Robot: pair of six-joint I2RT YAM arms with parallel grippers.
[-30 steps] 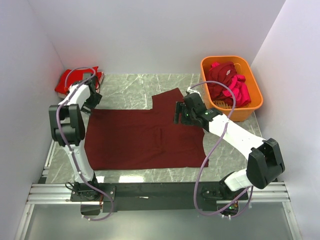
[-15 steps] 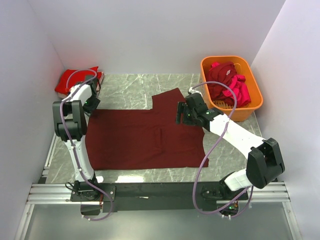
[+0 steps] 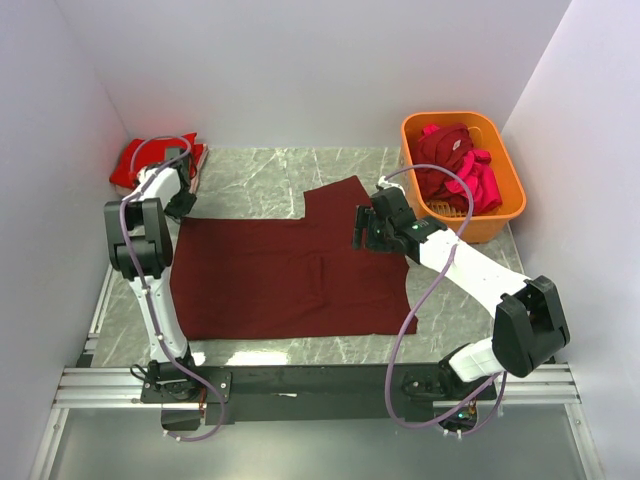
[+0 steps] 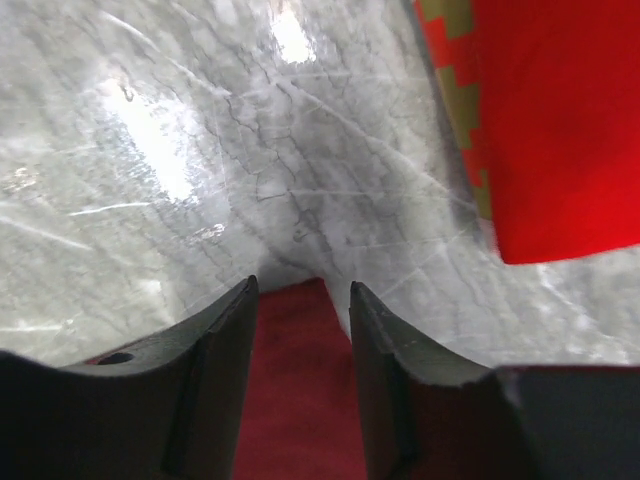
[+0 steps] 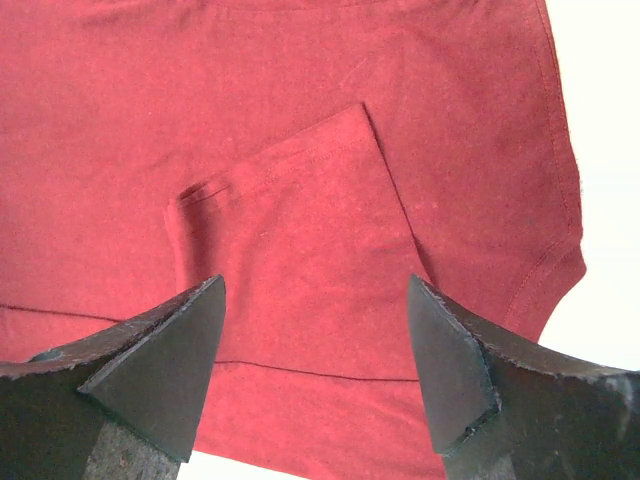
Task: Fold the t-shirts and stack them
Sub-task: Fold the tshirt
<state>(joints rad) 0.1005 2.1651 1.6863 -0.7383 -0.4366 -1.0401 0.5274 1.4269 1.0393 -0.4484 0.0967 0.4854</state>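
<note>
A maroon t-shirt [image 3: 290, 270] lies spread flat in the middle of the marble table [image 3: 250, 175], one sleeve reaching toward the far side. The left pincer [image 3: 183, 208] is down at the shirt's far-left corner. In its wrist view the two fingers [image 4: 225, 380] stand either side of that corner of maroon cloth with a narrow gap between them, and I cannot tell whether they are pinching it. Just beyond, in the far-left corner of the table, sits a bright red t-shirt [image 3: 135, 165], apart from the maroon one. The right pincer [image 3: 362, 232] hangs over the right edge of the maroon t-shirt with its jaws spread wide and nothing in them. Its wrist view looks down on a flap [image 5: 290, 220] of the same cloth folded in onto the shirt. At the far right an orange basket [image 3: 505, 215] holds a heap of t-shirts [image 3: 455, 170], maroon and magenta-pink, tumbled together
</note>
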